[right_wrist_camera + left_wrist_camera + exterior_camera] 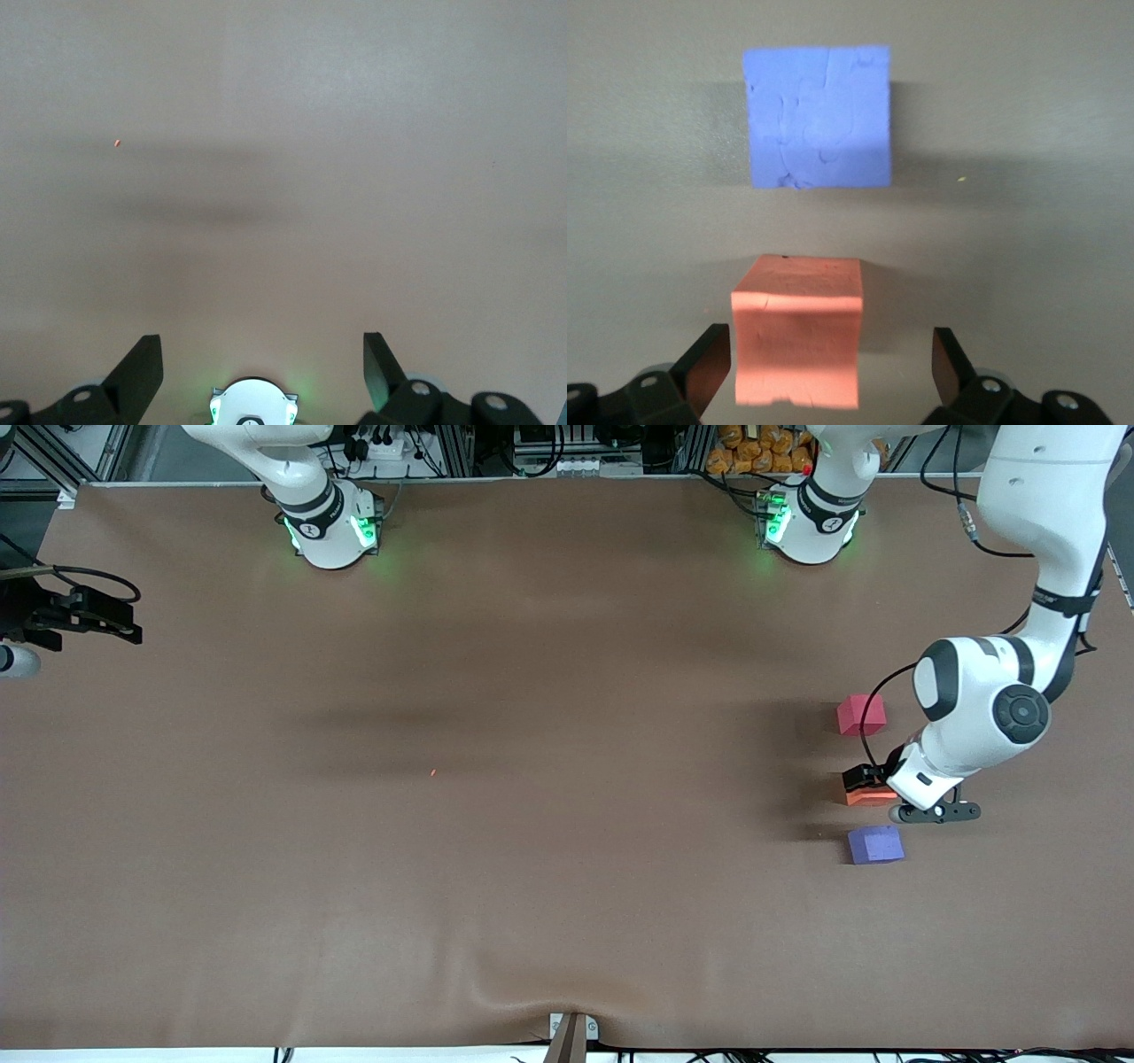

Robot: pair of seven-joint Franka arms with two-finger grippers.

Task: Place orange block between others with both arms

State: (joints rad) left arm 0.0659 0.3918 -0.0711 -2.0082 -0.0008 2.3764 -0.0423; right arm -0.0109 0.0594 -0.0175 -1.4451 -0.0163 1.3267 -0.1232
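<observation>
Brown counter. Left end effector, frame right, open above the orange block, not touching; block sits between red-pink cube and purple cube. Right end effector waits, frame's left edge, open.

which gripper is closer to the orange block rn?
Left. The left gripper is open above the orange block, between the red-pink cube and purple cube. The right gripper is open and waits at the right arm's end of the table.
</observation>
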